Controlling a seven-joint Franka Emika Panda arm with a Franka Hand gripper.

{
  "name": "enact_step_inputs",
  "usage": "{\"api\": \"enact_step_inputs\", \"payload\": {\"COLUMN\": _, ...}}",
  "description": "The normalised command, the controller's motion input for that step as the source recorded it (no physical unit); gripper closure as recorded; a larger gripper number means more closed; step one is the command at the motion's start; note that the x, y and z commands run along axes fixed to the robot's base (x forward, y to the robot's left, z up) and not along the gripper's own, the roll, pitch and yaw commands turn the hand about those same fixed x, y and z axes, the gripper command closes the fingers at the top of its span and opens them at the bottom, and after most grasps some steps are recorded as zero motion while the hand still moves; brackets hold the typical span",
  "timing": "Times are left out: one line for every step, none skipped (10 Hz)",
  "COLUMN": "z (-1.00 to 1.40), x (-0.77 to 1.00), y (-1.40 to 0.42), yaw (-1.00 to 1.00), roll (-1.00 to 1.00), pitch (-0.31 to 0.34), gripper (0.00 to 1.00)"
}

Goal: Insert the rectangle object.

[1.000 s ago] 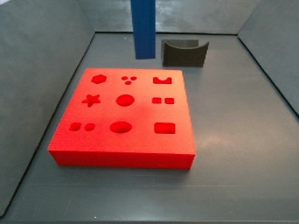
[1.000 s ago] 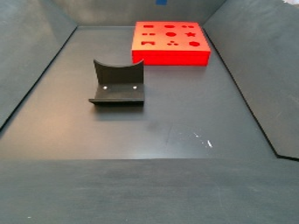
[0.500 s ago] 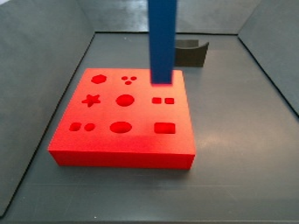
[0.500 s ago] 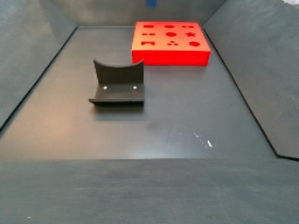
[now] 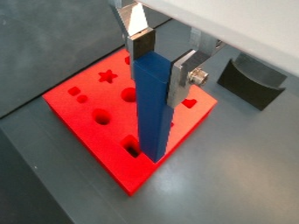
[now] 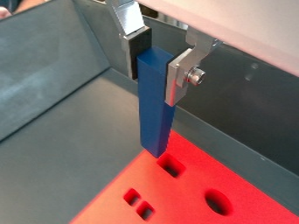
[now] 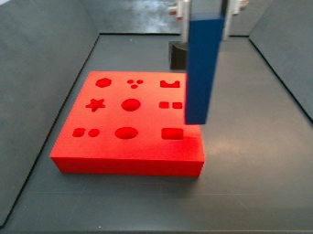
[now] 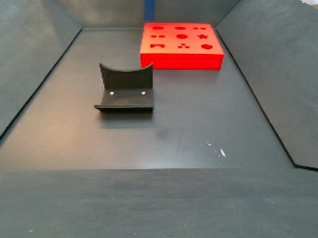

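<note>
The rectangle object [image 7: 202, 69], a tall smooth blue bar, is hanging upright betw. the gripper [image 5: 160, 59] fingers, its lower end approx. over the red board [image 7: 116, 137], near a rectangular hole [image 6: 170, 164].

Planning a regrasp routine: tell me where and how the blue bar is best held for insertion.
Grip the blue bar at its top end, from above, as the gripper does now: pads on two opposite flat faces. The bar hangs upright, so its lower end stays free over the red board.

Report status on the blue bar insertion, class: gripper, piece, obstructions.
Gripper shut on blue bar, above red board. Bar upright, tip beside rectangular hole, not inserted. Nothing blocking.
</note>
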Motion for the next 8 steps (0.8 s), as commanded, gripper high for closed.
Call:
{"api": "enact_step_inputs", "payload": {"z": -0.45, "x": -0.23, "y": -0.12, "yaw": 0.08, "roll": 0.05, "pitch": -0.037, "gripper": 1.0}}
{"api": "enact_step_inputs", "payload": {"z": -0.54, "x": -0.39, "y": -0.1, "yaw": 0.09, "roll": 0.13, "pitch": -0.057, "gripper": 1.0}}
{"api": "enact_step_inputs", "payload": {"z": -0.38, "x": -0.5, "y": -0.02, "yaw": 0.03, "roll": 0.09, "pitch": -0.056, "gripper": 1.0}}
{"api": "enact_step_inputs", "payload": {"z": -0.18, "x": -0.31, "y": 0.0, "yaw": 0.0, "roll": 0.03, "pitch": -0.013, "gripper": 1.0}}
{"api": "enact_step_inputs", "payload": {"z": -0.1, "x": -0.27, "y": 0.0, "yaw": 0.0, "roll": 0.02, "pitch": -0.011, "gripper": 1.0}}
{"api": "enact_step_inputs", "payload": {"z": -0.09, "x": -0.21, "y": 0.0, "yaw": 0.0, "roll": 0.0, "pitch": -0.007, "gripper": 1.0}}
{"api": "enact_step_inputs", "payload": {"z": -0.08, "x": -0.15, "y": 0.0, "yaw": 0.0, "roll": 0.0, "pitch": -0.017, "gripper": 1.0}}
{"api": "enact_step_inputs", "payload": {"z": -0.22, "x": 0.0, "y": -0.01, "yaw": 0.0, "roll": -0.02, "pitch": -0.011, "gripper": 1.0}}
